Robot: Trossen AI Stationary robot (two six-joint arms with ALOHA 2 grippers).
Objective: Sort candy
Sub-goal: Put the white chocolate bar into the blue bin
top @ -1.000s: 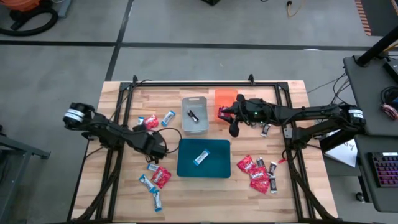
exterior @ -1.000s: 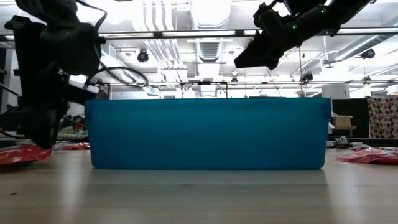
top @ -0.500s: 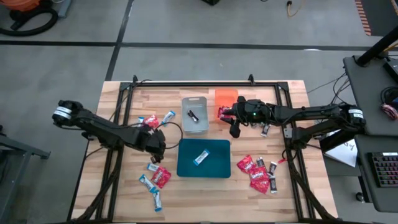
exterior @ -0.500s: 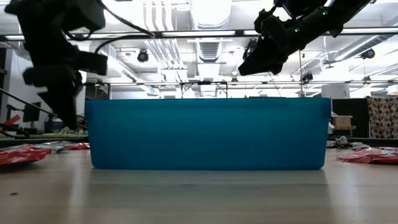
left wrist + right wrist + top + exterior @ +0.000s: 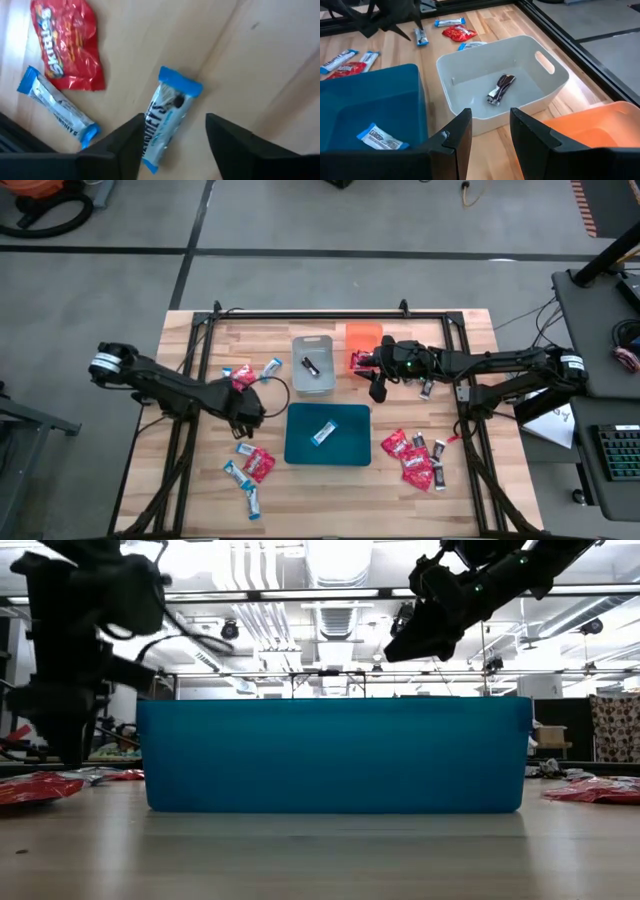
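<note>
Table (image 5: 200,330): a wooden top that is carrying three trays and loose candy.

Grey tray (image 5: 313,365): sitting toward the table's far edge, near its middle, and holding one dark mini bar (image 5: 311,365); the right wrist view is showing the same bar (image 5: 501,89) lying on the tray floor.

Orange tray (image 5: 362,335): standing just beside the grey tray on its right, partly covered by the right arm.

Blue tray (image 5: 300,445): sitting nearer the table's near edge, centred, and holding one blue-and-white bar (image 5: 323,433).

Candy, left side: a red packet (image 5: 242,378) and two blue-and-white bars are lying left of the grey tray; a second group of one red packet and blue-and-white bars (image 5: 248,470) is lying toward the near left corner.

Candy, right side: a cluster of red packets (image 5: 410,458) with dark mini bars among them is lying toward the near right corner, right of the blue tray.

Left gripper (image 5: 248,416): hanging over the table just left of the blue tray, fingers spread apart and gripping nothing. Its wrist view is showing a blue-and-white bar (image 5: 167,115) on the wood between the fingertips, with another bar (image 5: 57,106) and a red packet (image 5: 67,45) beside it.

Right gripper (image 5: 376,385): hovering by the orange tray's near edge, fingers parted and empty.
</note>
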